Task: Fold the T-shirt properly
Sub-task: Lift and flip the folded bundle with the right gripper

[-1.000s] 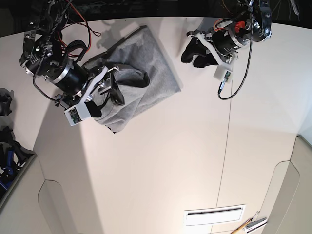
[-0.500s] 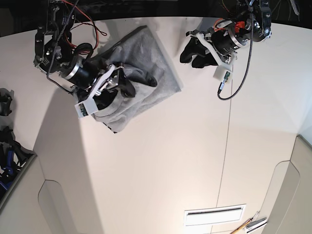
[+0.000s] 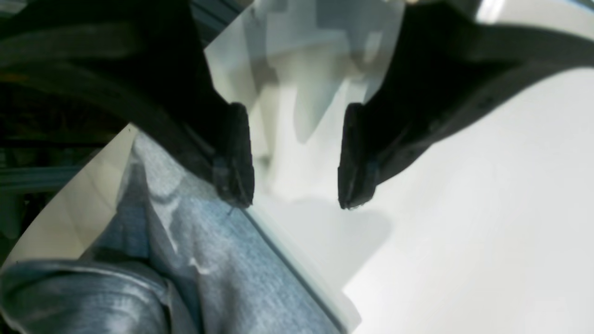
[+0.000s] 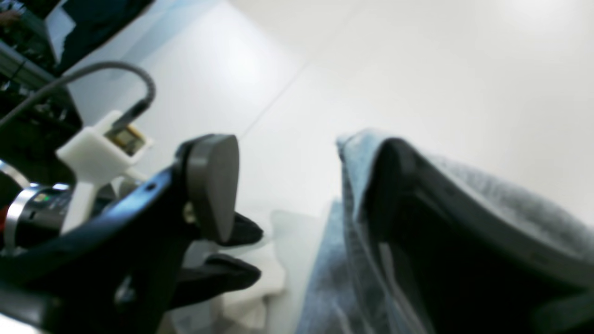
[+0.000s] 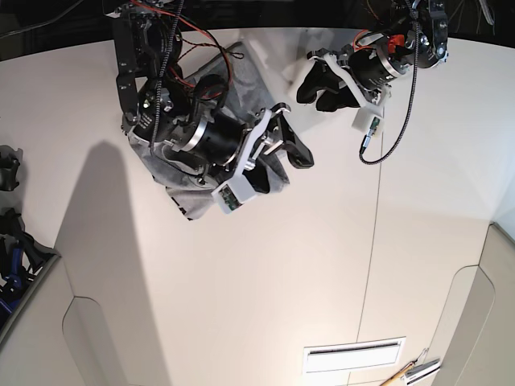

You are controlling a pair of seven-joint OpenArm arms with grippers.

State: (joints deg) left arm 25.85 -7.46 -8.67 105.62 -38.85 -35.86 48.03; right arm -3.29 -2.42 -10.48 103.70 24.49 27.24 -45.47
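Note:
The light grey T-shirt [image 5: 181,189] lies bunched at the back left of the white table [image 5: 282,265], mostly hidden under my right arm. My right gripper [image 5: 296,137] is open over the shirt's right edge. In the right wrist view [image 4: 297,162] a fold of grey cloth [image 4: 487,204] drapes over one finger. My left gripper [image 5: 310,98] is open and empty just right of the shirt. In the left wrist view [image 3: 297,199] it hovers well above bare table, and the shirt's edge [image 3: 222,260] lies beside one fingertip [image 3: 236,185].
Dark gear [image 5: 10,241] sits off the table's left edge. A white slotted panel [image 5: 354,354] and hand tools [image 5: 412,371] lie at the front right. A seam [image 5: 374,241] runs down the table. The table's back edge is close behind both arms.
My right arm has swung right across the shirt, dragging cloth with it, so the shirt is more bunched beneath it. The left gripper has barely moved.

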